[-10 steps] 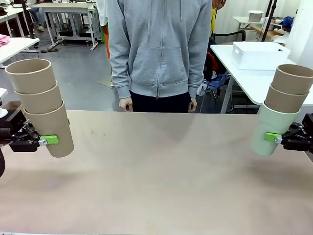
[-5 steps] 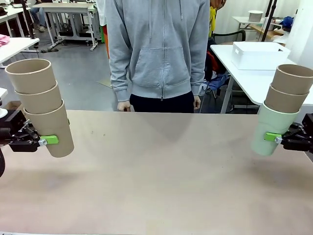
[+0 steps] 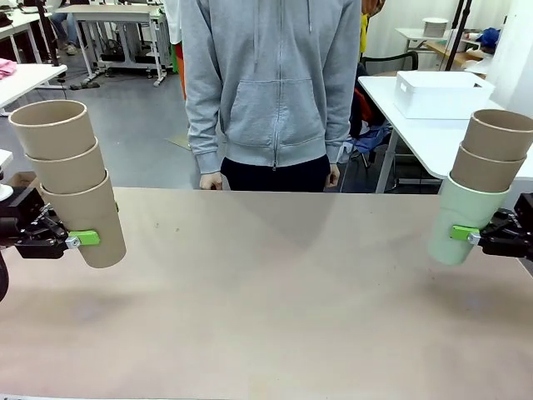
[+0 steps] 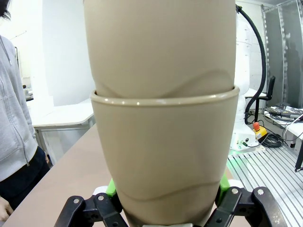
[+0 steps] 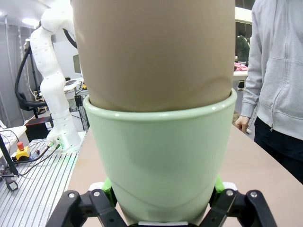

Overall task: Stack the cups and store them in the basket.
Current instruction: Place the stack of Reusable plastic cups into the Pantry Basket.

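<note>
Three brown cups (image 3: 73, 179) are squeezed low down by the left end effector (image 3: 82, 239). A green cup (image 3: 456, 212) with two brown ones inside is squeezed by the right end effector (image 3: 464, 233). They look stiff and undented. The basket (image 3: 441, 93) is seen far behind.

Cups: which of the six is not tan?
The pale green cup, lowest in the stack of three held by the right fingers. The two nested in it and the three in the left fingers are tan.
</note>
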Robot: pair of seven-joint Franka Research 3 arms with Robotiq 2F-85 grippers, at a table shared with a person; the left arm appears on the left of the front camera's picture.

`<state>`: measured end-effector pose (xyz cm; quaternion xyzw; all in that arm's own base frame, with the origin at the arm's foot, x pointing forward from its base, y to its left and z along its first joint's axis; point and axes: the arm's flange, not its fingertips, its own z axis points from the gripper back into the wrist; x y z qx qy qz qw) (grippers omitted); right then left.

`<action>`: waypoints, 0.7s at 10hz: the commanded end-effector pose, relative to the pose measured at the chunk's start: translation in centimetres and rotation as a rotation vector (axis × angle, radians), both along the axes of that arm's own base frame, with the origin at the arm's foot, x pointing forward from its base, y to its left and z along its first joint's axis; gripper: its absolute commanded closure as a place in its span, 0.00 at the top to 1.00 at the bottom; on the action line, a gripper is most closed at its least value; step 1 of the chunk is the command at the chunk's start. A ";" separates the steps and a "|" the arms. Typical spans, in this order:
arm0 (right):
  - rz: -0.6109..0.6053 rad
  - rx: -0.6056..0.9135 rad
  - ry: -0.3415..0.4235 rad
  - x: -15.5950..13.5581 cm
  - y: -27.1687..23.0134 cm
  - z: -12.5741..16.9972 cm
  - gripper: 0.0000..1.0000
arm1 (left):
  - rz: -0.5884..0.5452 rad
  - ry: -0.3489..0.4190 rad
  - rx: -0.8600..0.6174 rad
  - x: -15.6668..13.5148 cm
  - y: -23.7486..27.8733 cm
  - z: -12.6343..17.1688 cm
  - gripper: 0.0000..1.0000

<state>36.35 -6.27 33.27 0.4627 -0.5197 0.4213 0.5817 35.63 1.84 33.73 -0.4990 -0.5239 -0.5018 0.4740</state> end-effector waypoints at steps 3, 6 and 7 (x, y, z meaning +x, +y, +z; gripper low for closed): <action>0.005 -0.008 -0.015 0.1 0.2 0.3 0.84 | -0.002 -0.006 -0.006 0.0 -0.1 0.3 0.84; 0.005 -0.008 -0.015 0.1 0.2 0.3 0.84 | -0.002 -0.006 -0.006 0.0 -0.1 0.3 0.84; 0.005 -0.008 -0.015 0.1 0.2 0.3 0.84 | -0.002 -0.006 -0.006 0.0 -0.1 0.3 0.84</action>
